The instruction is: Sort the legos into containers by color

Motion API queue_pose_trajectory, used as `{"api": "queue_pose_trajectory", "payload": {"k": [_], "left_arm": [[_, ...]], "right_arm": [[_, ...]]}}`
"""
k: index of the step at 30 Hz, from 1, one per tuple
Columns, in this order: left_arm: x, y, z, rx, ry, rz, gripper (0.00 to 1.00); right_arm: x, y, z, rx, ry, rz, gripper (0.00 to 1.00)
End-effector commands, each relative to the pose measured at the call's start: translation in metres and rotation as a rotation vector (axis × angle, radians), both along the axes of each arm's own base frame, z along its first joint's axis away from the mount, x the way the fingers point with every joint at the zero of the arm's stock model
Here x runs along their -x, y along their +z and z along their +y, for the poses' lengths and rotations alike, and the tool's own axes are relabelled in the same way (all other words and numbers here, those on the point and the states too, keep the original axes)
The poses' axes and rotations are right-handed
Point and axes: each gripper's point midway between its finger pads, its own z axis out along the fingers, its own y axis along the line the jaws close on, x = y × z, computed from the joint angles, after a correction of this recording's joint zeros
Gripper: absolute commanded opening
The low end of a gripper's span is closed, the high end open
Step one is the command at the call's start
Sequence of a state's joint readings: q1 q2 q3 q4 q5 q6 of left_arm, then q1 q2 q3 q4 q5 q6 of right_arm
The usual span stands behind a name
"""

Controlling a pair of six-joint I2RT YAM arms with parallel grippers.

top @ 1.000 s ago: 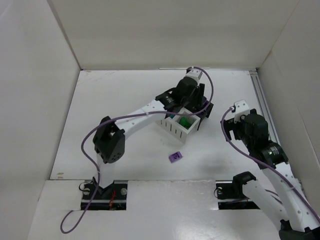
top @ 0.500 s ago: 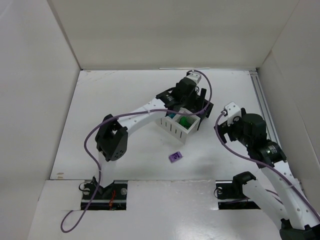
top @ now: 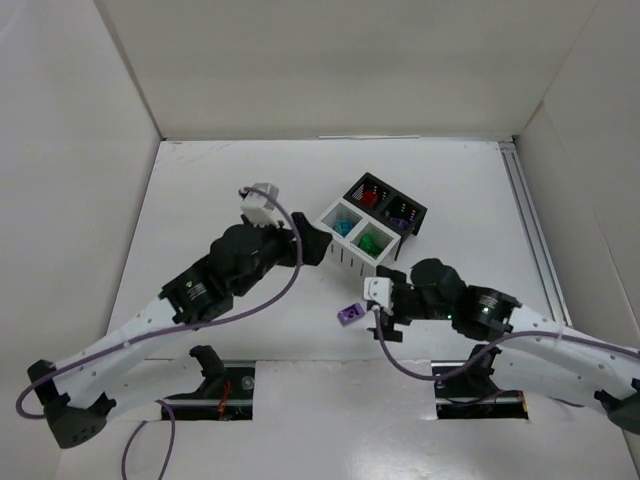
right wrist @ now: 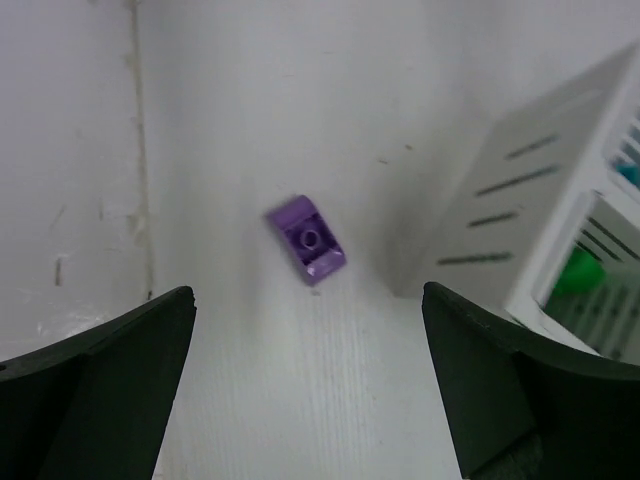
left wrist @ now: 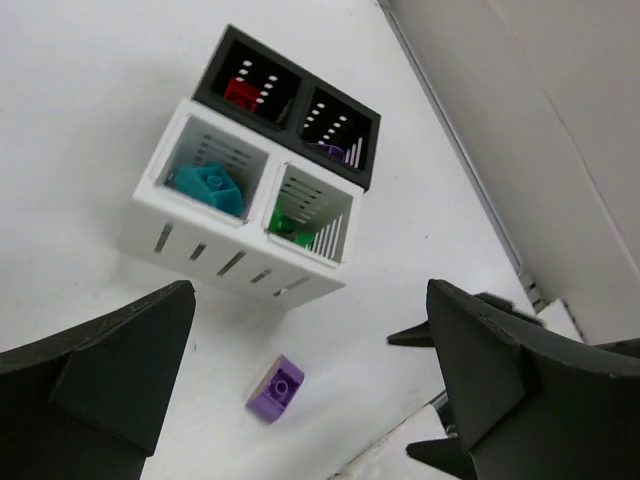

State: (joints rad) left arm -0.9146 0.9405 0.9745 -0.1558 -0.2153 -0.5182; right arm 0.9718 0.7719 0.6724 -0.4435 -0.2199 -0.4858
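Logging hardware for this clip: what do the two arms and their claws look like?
Both the left arm and right arm have white links with bulky black joint housings. A purple cable loops along each, and a small white block sits at each wrist. The left claw and right claw have broad, matte black, wedge-shaped fingers. No markings are visible.

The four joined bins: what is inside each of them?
The white bins hold teal bricks and green bricks; the black bins hold red bricks and purple bricks. Walls and shadow hide how many.
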Motion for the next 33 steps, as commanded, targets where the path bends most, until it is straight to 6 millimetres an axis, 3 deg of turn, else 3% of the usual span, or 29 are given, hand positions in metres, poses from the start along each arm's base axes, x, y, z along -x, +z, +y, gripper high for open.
{"api": "queue_pose_trajectory", "payload": {"k": [1, 4, 5, 10, 16, 17, 18, 19, 23, 31, 33], "left_arm": [[0.008, -0.056, 0.038, -0.008, 0.177, 0.146, 1.00], [0.019, -0.071, 0.064, 0.047, 0.283, 0.220, 1.00], [0.022, -0.077, 0.079, 0.036, 0.335, 0.233, 1.00], [0.019, -0.093, 0.109, 0.029, 0.513, 0.273, 1.00], [0.018, -0.100, 0.108, 0.010, 0.509, 0.271, 1.00], [0.017, -0.098, 0.106, 0.018, 0.508, 0.267, 1.00], [0.017, -0.099, 0.107, 0.008, 0.504, 0.263, 1.00], [0.016, -0.098, 0.108, 0.006, 0.513, 0.257, 1.00], [0.017, -0.092, 0.110, 0.013, 0.501, 0.236, 1.00], [0.019, -0.081, 0.111, 0.055, 0.471, 0.193, 1.00], [0.020, -0.083, 0.112, 0.055, 0.471, 0.193, 1.00]], "right_arm": [[0.014, -0.006, 0.037, 0.005, 0.173, 0.003, 1.00], [0.013, -0.034, 0.048, 0.121, 0.192, 0.030, 1.00], [0.005, -0.038, 0.048, 0.151, 0.156, 0.017, 1.00], [-0.006, -0.051, 0.068, 0.182, 0.187, -0.015, 1.00], [-0.030, -0.072, 0.088, 0.307, 0.205, -0.052, 1.00], [-0.034, -0.068, 0.089, 0.307, 0.202, -0.070, 1.00], [-0.037, -0.080, 0.087, 0.344, 0.204, -0.054, 1.00], [-0.031, -0.083, 0.093, 0.334, 0.237, -0.026, 1.00], [-0.030, -0.105, 0.088, 0.414, 0.247, 0.043, 0.97], [-0.022, -0.113, 0.067, 0.474, 0.167, 0.157, 0.97], [-0.023, -0.125, 0.061, 0.511, 0.147, 0.184, 0.97]]}}
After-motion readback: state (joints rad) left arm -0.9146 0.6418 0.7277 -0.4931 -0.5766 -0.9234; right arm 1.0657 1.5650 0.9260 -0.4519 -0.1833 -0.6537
